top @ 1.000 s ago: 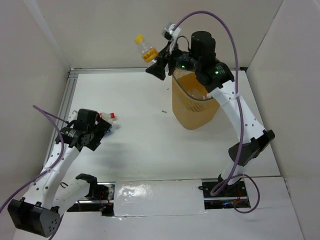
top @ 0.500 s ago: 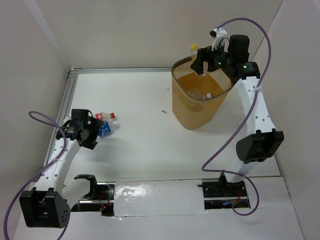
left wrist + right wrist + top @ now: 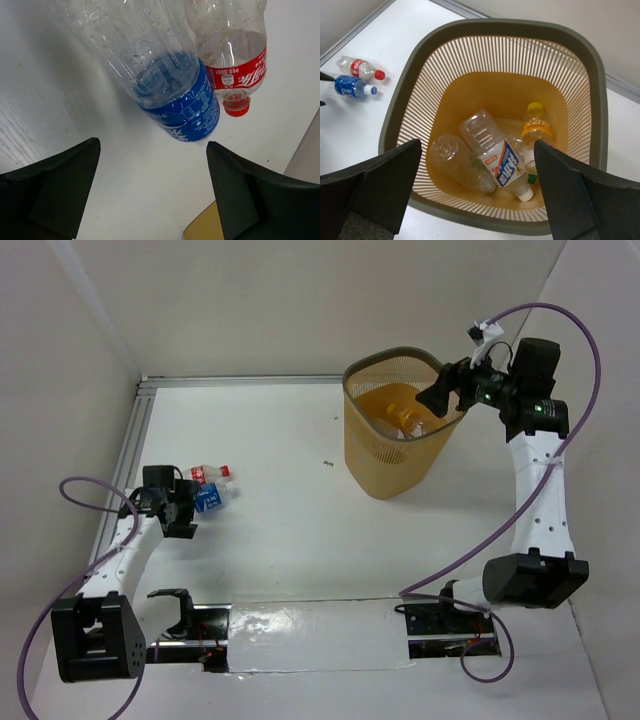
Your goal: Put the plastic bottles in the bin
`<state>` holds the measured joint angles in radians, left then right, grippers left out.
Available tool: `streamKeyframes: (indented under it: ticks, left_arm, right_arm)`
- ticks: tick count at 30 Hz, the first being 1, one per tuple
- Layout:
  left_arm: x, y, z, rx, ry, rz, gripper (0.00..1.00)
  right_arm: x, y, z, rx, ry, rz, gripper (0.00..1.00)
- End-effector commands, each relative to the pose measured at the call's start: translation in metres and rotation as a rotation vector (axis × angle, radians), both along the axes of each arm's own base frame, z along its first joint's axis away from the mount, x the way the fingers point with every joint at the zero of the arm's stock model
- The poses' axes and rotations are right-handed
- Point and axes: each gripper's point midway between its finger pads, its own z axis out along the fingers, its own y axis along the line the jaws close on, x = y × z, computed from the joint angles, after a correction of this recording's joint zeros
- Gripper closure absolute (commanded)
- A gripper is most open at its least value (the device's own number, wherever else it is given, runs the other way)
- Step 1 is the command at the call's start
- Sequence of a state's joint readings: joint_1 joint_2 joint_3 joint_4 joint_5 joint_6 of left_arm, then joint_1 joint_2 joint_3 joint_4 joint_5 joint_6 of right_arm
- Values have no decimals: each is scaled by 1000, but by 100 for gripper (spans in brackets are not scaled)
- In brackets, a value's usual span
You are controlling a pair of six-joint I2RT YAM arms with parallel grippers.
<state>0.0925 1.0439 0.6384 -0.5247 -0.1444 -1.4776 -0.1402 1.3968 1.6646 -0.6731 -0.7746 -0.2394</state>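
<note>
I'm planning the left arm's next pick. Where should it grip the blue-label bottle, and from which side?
I'd take the blue-label bottle across its label band, from above, with one finger of the left tool on each long side. It lies flat on the table, with its top free. The red-label bottle lies close alongside; the gap looks widest near the caps, by that band.

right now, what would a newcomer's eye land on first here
The tall orange bin at the far right, with several bottles lying in it. A blue-label bottle and a red-label bottle lie side by side on the table at the left, just ahead of the open left fingers.
</note>
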Motion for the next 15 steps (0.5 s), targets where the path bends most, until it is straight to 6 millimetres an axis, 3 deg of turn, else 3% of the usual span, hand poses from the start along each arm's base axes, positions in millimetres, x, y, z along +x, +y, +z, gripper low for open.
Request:
streamKeyframes:
  ticks: [1,7,15]
  left_arm:
    - [22,6,5,-47,-49,83,0]
    - [21,17,-16,-36,12,138,0]
    - [27,24,-33,-47,26,175,0]
  right_arm:
    - [-20,5,2,15,-22,79,0]
    - [-31,-5,3,12,-32,81,0]
    - [-51,5,0,24,-48,128,0]
